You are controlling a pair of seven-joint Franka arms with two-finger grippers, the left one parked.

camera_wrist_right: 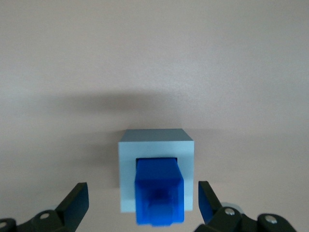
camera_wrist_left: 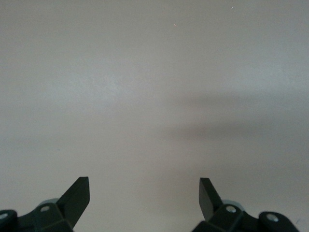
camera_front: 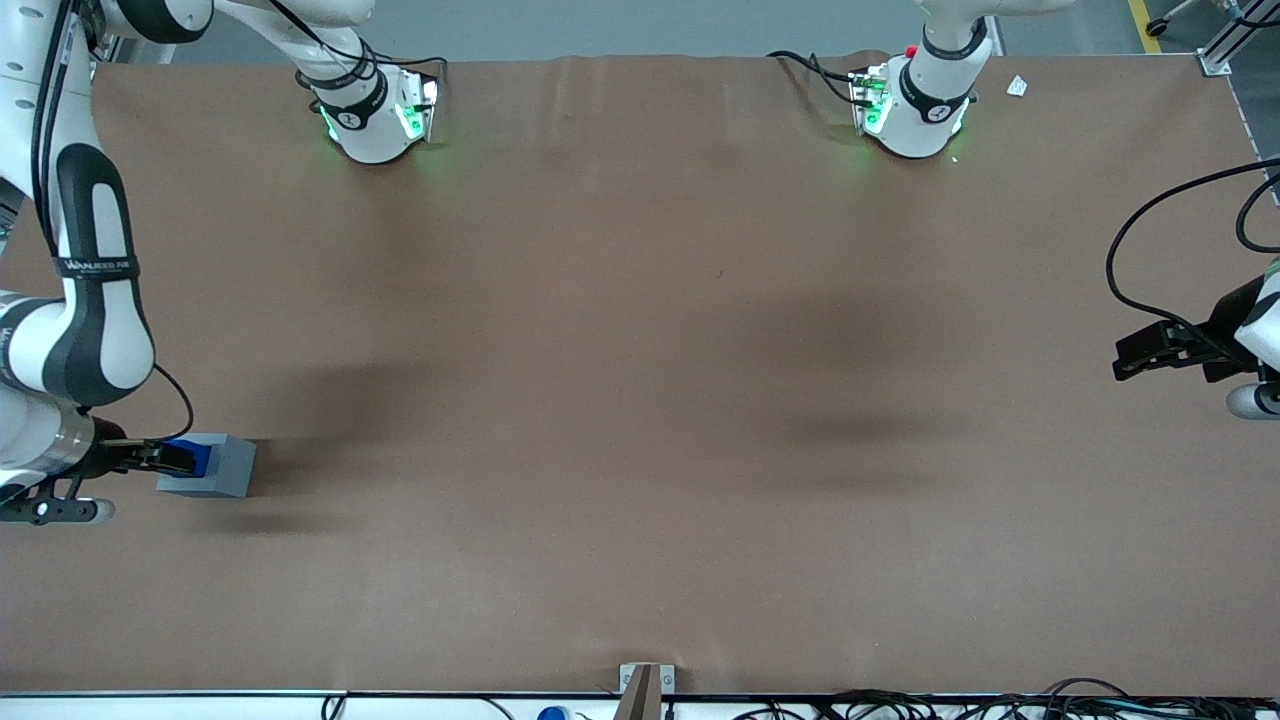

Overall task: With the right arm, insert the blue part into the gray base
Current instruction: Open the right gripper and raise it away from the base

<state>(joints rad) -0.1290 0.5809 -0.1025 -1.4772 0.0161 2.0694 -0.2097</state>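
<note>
Gripper position: well above the brown table, at the working arm's end, carried by the right arm, whose white links and black panels rise nearer to the front camera than the gripper itself.

Gripper state: fingers spread wide. In the right wrist view the two black fingertips stand well apart, one on each side of the blue part, with open table surface visible between each fingertip and the block. Neither fingertip touches the blue part or the gray base. The gripper has hold of nothing.

Blue part location: directly between the spread fingers, seated in the square recess in the top face of the gray base. Its upper portion projects out of the recess toward the wrist camera. In the front view the blue part shows as a blue patch on the gray base, just at the fingertips.

Gray base location: resting flat on the table, immediately under the gripper, extending slightly past the fingertips toward the parked arm's end of the table. A soft shadow lies on the table beside it.
</note>
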